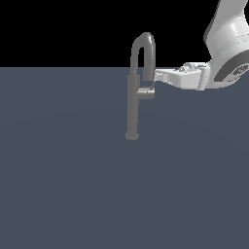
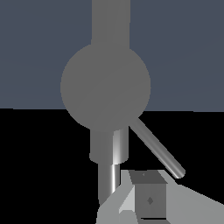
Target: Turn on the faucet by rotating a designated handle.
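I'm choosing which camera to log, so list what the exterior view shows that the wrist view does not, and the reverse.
Only the exterior view shows the whole faucet from base flange to gooseneck spout, the handle jutting sideways from the stem, and the arm reaching in from the exterior view's right. Only the wrist view shows a thin rod slanting off the faucet, seen close. Both show the faucet and the tool, which is near the handle; neither shows whether it is open or shut.
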Controlling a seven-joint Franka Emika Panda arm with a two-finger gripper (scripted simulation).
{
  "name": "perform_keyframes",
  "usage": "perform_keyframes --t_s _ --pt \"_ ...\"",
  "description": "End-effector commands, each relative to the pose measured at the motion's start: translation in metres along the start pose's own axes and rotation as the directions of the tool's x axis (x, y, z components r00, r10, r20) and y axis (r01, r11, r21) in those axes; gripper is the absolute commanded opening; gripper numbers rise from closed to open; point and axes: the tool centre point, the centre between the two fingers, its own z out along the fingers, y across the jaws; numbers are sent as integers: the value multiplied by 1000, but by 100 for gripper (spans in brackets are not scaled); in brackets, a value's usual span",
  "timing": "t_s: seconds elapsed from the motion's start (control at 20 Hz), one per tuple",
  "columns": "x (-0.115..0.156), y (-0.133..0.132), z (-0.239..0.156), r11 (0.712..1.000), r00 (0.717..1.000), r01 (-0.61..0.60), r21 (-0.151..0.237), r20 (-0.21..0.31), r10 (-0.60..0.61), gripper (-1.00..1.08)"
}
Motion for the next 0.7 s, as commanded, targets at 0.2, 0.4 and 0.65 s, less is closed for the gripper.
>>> perform_keyframes --t_s 0.2,0.4,0.65 --pt "14 23 0 1000 1000 -14 -7 7 14 -100" --pt "15 23 0 1000 1000 -4 -7 4 4 -100" --pt "41 39 0 1000 1000 -14 -8 7 14 -100"
